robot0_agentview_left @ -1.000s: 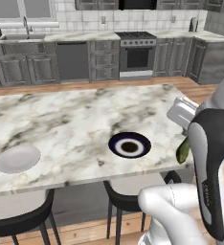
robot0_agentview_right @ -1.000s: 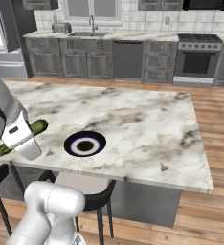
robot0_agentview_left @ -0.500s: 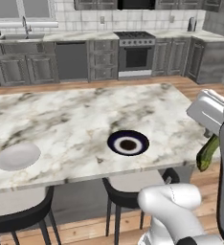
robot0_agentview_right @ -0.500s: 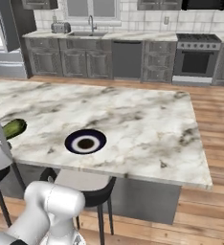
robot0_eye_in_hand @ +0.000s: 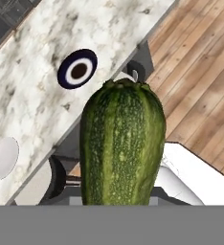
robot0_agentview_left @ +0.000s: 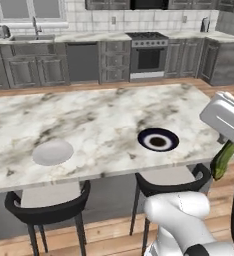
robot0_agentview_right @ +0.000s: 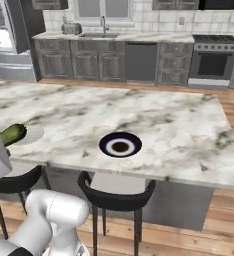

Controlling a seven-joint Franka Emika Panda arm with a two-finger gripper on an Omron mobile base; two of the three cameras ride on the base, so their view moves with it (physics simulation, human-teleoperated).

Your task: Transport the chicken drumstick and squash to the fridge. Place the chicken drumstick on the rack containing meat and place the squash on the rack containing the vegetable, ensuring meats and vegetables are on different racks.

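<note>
The squash point(robot0_eye_in_hand: 122, 148), long, mottled green and yellowish, sits between my gripper's fingers and points away from the hand over the island's edge. It hangs at the right edge of the left base view, squash point(robot0_agentview_left: 223, 159), below the silver hand, with my gripper point(robot0_agentview_left: 225, 144) shut on it. In the right base view the squash point(robot0_agentview_right: 12, 134) pokes out at the far left. The fridge point(robot0_agentview_right: 4, 47) stands at the back left with its white interior showing. The chicken drumstick is out of view.
A marble island point(robot0_agentview_left: 89, 120) lies ahead with a dark blue-and-white plate point(robot0_agentview_left: 158, 140) and a white plate point(robot0_agentview_left: 52, 152) on it. Black stools point(robot0_agentview_left: 44, 207) stand along its near side. Wooden floor runs to the right, and the stove point(robot0_agentview_left: 149, 55) and cabinets line the back wall.
The whole scene has shifted in both base views, so the camera has moved. The hand with the squash has drifted toward the right edge of the left base view.
</note>
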